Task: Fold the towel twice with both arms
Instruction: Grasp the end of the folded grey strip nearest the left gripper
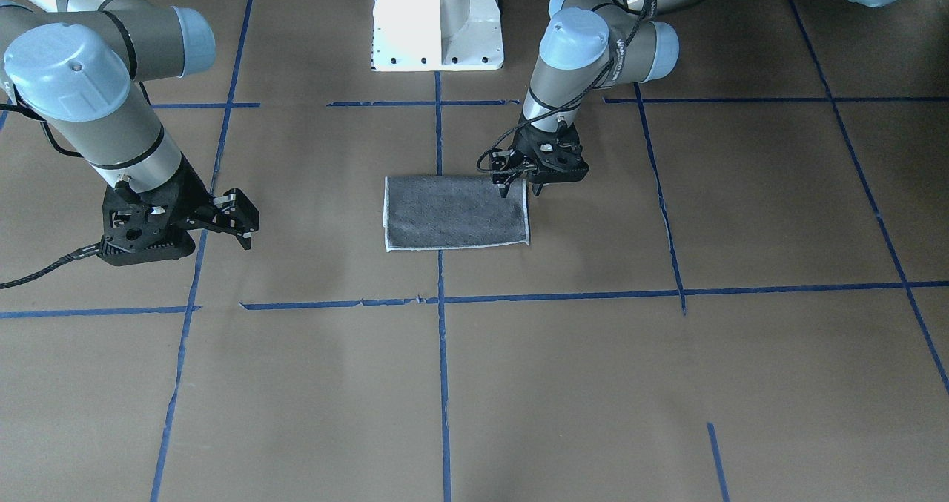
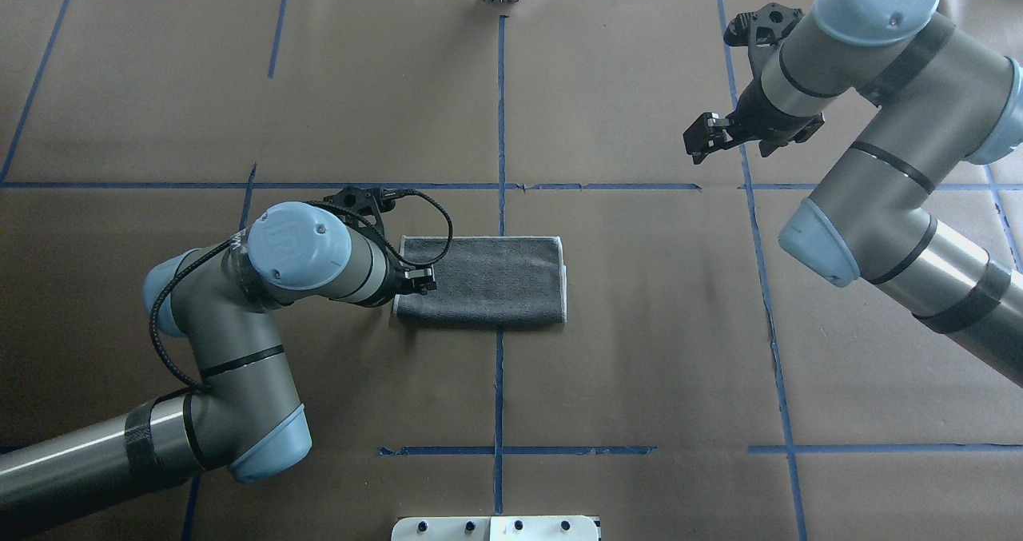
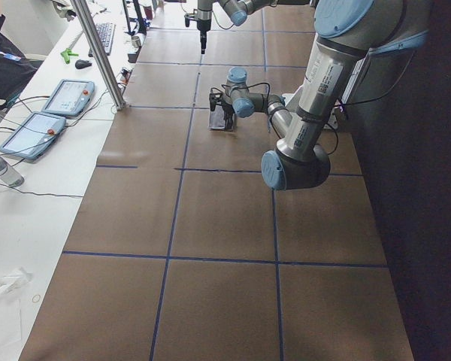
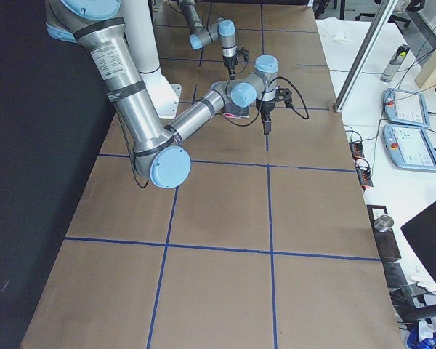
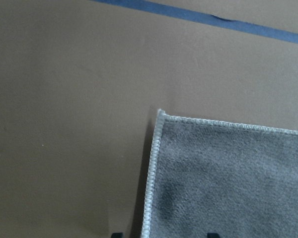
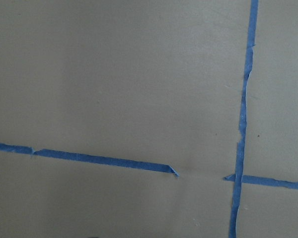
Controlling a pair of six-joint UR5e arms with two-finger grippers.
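Note:
The towel [image 1: 456, 213] lies flat in the middle of the table, folded into a rectangle with its grey face up and pale stitched edging around it. It also shows in the overhead view [image 2: 487, 281]. My left gripper [image 1: 520, 188] is low at the towel's short edge on the robot's left, near the corner closest to the base, and it is open. Its jaws straddle that edge, with the towel corner [image 5: 161, 116] in the left wrist view. My right gripper [image 1: 239, 224] is open and empty, held above bare table far from the towel, and shows in the overhead view [image 2: 703, 137].
The table is brown paper marked with blue tape lines [image 1: 440, 302]. The white pedestal base [image 1: 437, 20] stands at the robot's side of the table. Tablets and cables [image 3: 64, 98] lie on a white bench beyond the table's far edge.

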